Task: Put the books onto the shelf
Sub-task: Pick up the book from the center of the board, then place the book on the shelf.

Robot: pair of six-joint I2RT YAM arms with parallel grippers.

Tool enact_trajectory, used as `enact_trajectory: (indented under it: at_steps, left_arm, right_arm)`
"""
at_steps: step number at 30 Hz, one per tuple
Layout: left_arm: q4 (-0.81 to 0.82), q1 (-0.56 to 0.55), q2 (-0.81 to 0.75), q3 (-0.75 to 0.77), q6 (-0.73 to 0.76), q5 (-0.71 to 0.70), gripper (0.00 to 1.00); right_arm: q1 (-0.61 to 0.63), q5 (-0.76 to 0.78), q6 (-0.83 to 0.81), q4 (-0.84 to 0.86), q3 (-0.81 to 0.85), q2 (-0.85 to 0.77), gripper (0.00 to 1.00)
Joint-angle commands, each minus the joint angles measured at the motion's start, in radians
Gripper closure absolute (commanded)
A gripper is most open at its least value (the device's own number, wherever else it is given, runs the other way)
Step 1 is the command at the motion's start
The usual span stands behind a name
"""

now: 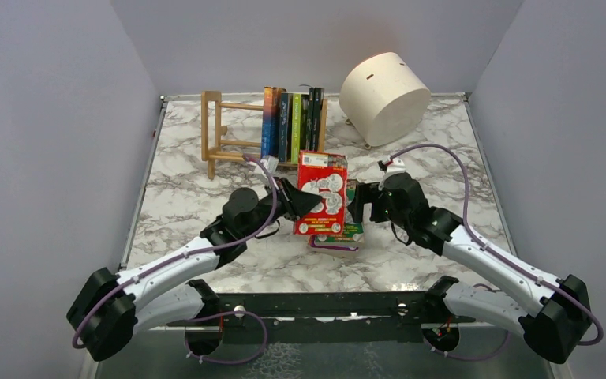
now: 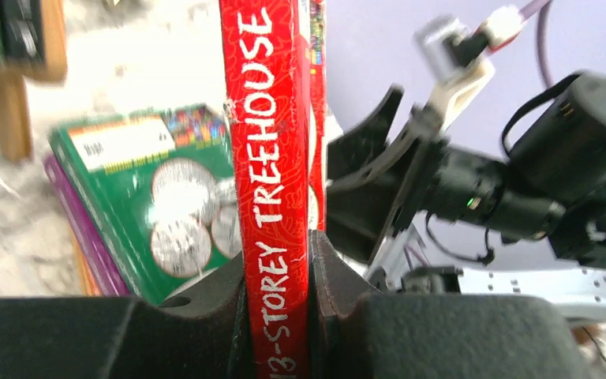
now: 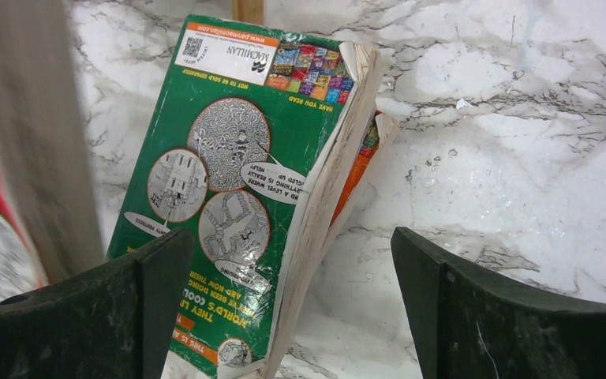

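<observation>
The shelf [image 1: 217, 130] stands at the back of the marble table [image 1: 181, 205]. A row of upright books [image 1: 292, 124] fills its right half, with orange-blue, dark, lime green and black spines; its left half shows only bare slats. A cream drum [image 1: 384, 96] lies on its side just right of the shelf.

The left gripper [image 1: 293, 201] is pinched tight on the spine of a red book [image 1: 321, 193]. The left wrist view shows its fingers [image 2: 327, 276] pressed against both sides of the spine. The book is held over a small stack [image 1: 347, 231] at the table's middle, with a green book [image 3: 237, 158] on top. Orange and purple covers show beneath it. Whether the red book's lower edge touches the stack is hard to tell.

The right gripper [image 1: 360, 201] is spread wide, holding nothing, with the green book's edge between its fingertips [image 3: 434, 276] in the wrist view.

Bare marble lies between the stack and the shelf, and along both side edges.
</observation>
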Motion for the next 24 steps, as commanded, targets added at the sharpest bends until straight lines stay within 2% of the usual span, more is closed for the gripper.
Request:
enact_trajectory:
  at_steps: [1, 5, 8, 13, 17, 24]
  left_arm:
    - [-0.23, -0.002, -0.134, 0.184, 0.232, -0.215, 1.0]
    - [-0.376, 0.0, -0.189, 0.294, 0.425, -0.452, 1.0]
    - [-0.419, 0.002, -0.203, 0.36, 0.584, -0.639, 1.0]
    - [-0.26, 0.029, -0.19, 0.375, 0.9, -0.83, 1.0]
    - [-0.183, 0.112, -0.15, 0.395, 1.016, -0.804, 1.0]
    - [-0.104, 0.342, -0.03, 0.392, 0.964, -0.561, 1.0]
  right_arm:
    - [0.007, 0.043, 0.016, 0.014, -0.02, -0.031, 0.06]
    - [0.007, 0.038, 0.018, 0.011, -0.028, -0.04, 0.06]
    - [0.006, 0.033, 0.019, 0.011, -0.035, -0.051, 0.06]
    - [0.007, 0.027, 0.013, 0.012, -0.036, -0.063, 0.06]
    - [0.006, 0.025, 0.008, 0.011, -0.04, -0.065, 0.05]
    - [0.006, 0.021, 0.01, 0.003, -0.05, -0.082, 0.05]
